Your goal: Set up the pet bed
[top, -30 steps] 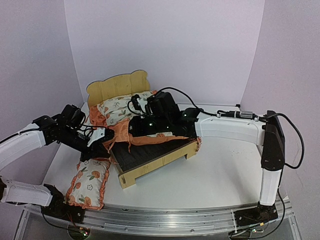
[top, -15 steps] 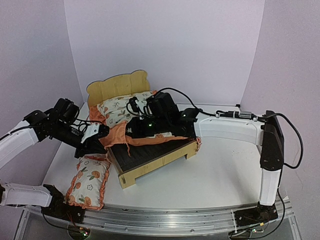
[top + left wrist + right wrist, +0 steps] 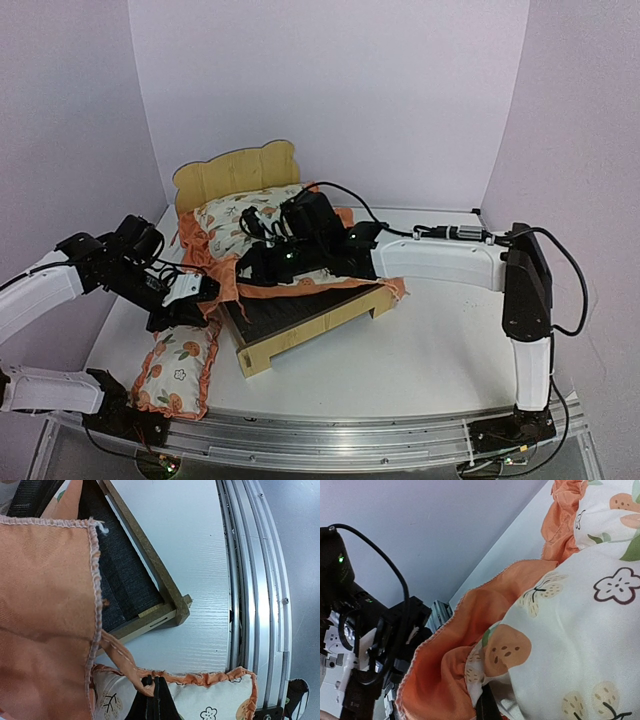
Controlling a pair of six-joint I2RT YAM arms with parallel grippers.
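Both jaws, clenched on the mattress cushion (image 3: 240, 215), have drawn it slightly further over the pet bed (image 3: 300, 328) at the middle of the counter (image 3: 430, 340), though its dark foot half remains uncovered

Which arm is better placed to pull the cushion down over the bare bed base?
Probably the left: left hand pinches the cushion ruffle near the footboard corner; right hand grips it farther up.

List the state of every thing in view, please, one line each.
pet bed, upright on the table, foot half of its grey base bare.
mattress cushion, bunched at the head end, orange ruffle held up.
pillow, flat on the table beside the bed's foot.
left gripper, shut on the cushion's ruffle.
right gripper, shut on the cushion.
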